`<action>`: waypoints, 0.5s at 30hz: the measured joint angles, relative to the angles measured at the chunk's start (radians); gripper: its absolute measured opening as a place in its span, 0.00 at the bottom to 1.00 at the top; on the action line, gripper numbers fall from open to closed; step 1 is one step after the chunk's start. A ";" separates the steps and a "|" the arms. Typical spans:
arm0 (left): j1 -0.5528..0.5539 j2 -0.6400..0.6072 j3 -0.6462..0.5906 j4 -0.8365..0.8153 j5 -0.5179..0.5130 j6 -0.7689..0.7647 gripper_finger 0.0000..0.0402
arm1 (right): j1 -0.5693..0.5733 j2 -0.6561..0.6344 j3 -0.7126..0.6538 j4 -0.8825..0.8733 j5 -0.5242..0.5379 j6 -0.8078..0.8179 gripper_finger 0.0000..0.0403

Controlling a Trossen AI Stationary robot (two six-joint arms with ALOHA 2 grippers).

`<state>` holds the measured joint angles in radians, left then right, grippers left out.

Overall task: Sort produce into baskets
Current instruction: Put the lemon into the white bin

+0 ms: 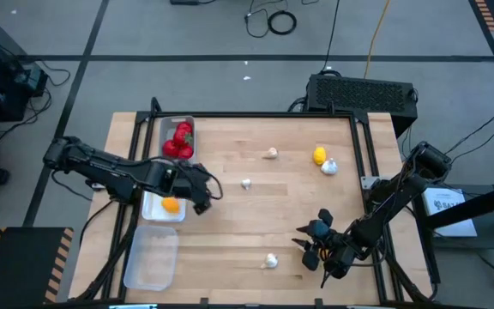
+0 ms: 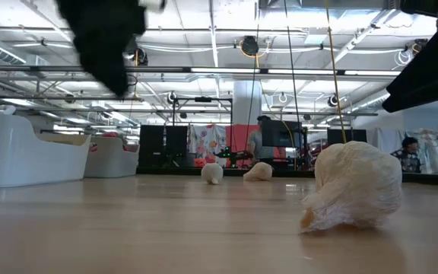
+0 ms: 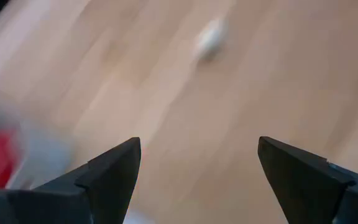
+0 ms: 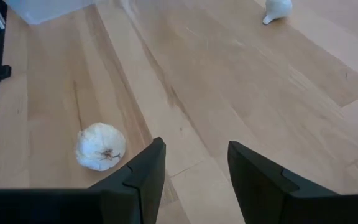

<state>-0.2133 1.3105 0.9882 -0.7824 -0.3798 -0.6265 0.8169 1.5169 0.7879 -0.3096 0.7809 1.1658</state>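
Observation:
Three pale trays stand along the table's left side. The far one (image 1: 166, 129) holds red round pieces (image 1: 179, 142), the middle one (image 1: 154, 211) holds a yellow-orange piece (image 1: 171, 205), and the near one (image 1: 152, 258) holds nothing. My left gripper (image 1: 210, 192) is open and empty just right of the middle tray. My right gripper (image 1: 304, 242) is open and empty at the near right, with a garlic bulb (image 1: 270, 260) (image 4: 100, 147) lying on the table just left of it. Other bulbs (image 1: 246, 183) (image 1: 270, 154) (image 1: 328, 167) and a yellow piece (image 1: 319, 155) lie on the table farther back.
A dark frame (image 1: 230, 114) runs around the tabletop. A black box (image 1: 363, 92) sits beyond the far right corner. In the low view the near bulb (image 2: 353, 186) looms large, and people show in the room beyond the table.

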 joint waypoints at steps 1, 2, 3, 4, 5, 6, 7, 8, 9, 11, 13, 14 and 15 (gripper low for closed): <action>-0.010 0.004 0.000 0.088 0.002 0.046 0.83 | 0.000 0.000 0.000 0.000 -0.002 0.010 0.41; -0.022 0.006 0.000 0.176 0.004 0.094 0.83 | 0.000 0.000 0.000 0.000 -0.004 0.021 0.41; -0.034 0.007 0.000 0.256 0.005 0.139 0.83 | 0.000 0.000 0.000 0.002 -0.011 0.025 0.41; -0.044 0.012 0.000 0.330 0.005 0.182 0.83 | 0.000 0.000 0.000 0.008 -0.027 0.025 0.41; -0.053 0.023 0.001 0.414 0.005 0.224 0.83 | 0.000 0.000 0.000 0.015 -0.046 0.025 0.41; -0.062 0.035 0.002 0.490 0.006 0.267 0.83 | 0.000 0.000 0.000 0.016 -0.066 0.024 0.41; -0.072 0.046 0.002 0.540 0.007 0.306 0.83 | 0.000 0.000 -0.001 0.018 -0.083 0.025 0.41; -0.080 0.059 -0.001 0.586 0.008 0.340 0.83 | 0.000 0.000 -0.001 0.022 -0.095 0.025 0.41; -0.088 0.077 -0.001 0.643 0.008 0.371 0.83 | 0.000 0.000 -0.001 0.027 -0.103 0.028 0.41; -0.100 0.116 0.002 0.736 0.014 0.420 0.83 | 0.000 0.000 -0.001 0.041 -0.106 0.035 0.41; -0.107 0.162 0.000 0.800 0.033 0.453 0.83 | 0.000 0.000 -0.001 0.069 -0.105 0.035 0.41; -0.109 0.190 0.000 0.848 0.050 0.457 0.83 | 0.000 0.000 -0.001 0.072 -0.105 0.035 0.41; -0.109 0.214 0.000 0.885 0.064 0.458 0.83 | 0.000 0.000 -0.001 0.078 -0.104 0.035 0.41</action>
<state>-0.3221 1.5241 0.9882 0.1025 -0.3158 -0.1687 0.8173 1.5169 0.7867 -0.2312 0.6773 1.2011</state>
